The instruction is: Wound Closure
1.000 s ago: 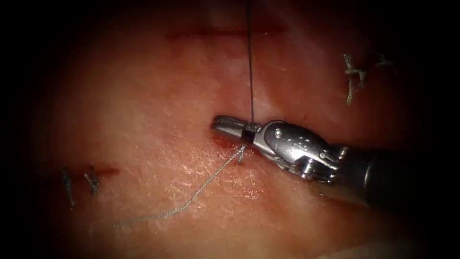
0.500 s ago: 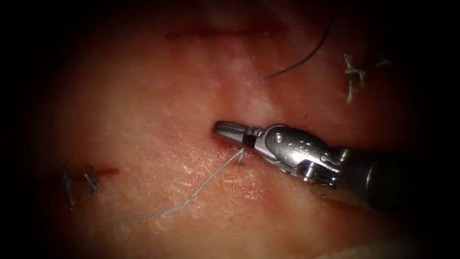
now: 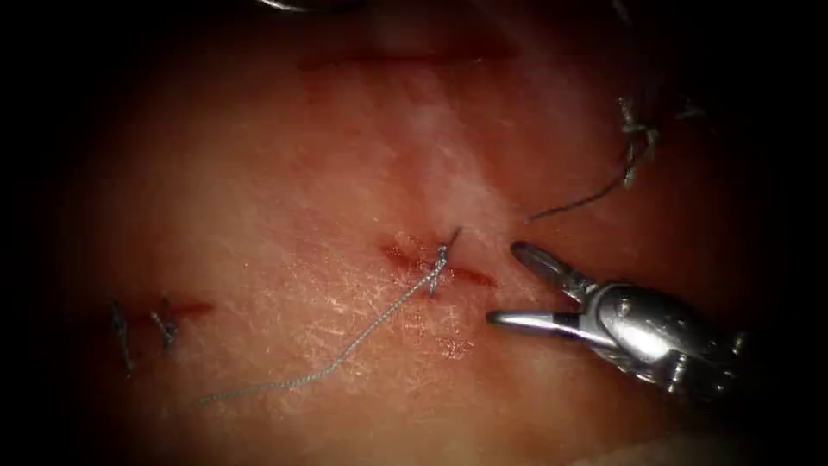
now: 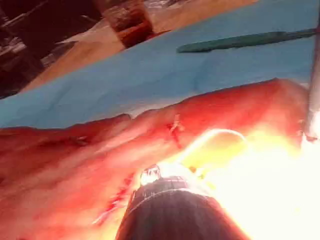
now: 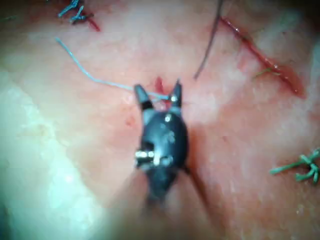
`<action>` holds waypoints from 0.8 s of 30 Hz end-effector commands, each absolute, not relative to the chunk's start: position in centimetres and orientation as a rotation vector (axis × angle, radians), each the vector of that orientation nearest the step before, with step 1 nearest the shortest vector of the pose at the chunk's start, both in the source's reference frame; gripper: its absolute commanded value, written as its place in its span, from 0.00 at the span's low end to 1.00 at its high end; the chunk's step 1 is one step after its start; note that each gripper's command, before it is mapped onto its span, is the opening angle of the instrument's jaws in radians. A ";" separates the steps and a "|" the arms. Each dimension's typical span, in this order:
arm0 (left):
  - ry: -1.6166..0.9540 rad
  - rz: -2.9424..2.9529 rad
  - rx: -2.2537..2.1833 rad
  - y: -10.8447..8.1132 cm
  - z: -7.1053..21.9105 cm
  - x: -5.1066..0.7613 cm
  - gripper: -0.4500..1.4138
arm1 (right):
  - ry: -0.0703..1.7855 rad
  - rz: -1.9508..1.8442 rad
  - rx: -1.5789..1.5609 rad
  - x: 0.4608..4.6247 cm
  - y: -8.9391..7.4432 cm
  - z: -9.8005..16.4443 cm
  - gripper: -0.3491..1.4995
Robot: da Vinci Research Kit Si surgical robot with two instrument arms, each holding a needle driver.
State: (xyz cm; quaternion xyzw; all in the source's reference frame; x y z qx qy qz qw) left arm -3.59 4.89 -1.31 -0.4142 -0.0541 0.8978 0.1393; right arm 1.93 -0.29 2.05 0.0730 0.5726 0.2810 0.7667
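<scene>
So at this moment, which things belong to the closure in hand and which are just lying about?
In hand:
- right tool, jaws open, holding nothing
- cut with its knot
- thread tail trailing left
- loose dark thread
- tissue

Lying about:
- finished stitches at left
- finished stitch at right
- second cut

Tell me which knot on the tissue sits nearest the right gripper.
The middle knot, on the short cut just left of the open right gripper, with a long pale tail. The others lie at far left and upper right.
</scene>
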 end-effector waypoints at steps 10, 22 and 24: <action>-0.284 2.624 -1.146 4.6 -0.1 -4.49 0.00 | 1.243 0.575 0.212 1.72 -0.7 1.9 0.96; -0.644 2.326 -0.987 4.8 1.0 -4.41 0.82 | 1.246 0.566 0.207 1.88 -0.7 2.0 0.96; -0.689 2.276 -1.057 4.9 0.9 -4.26 0.89 | 1.246 0.570 0.212 1.91 -0.7 2.0 0.96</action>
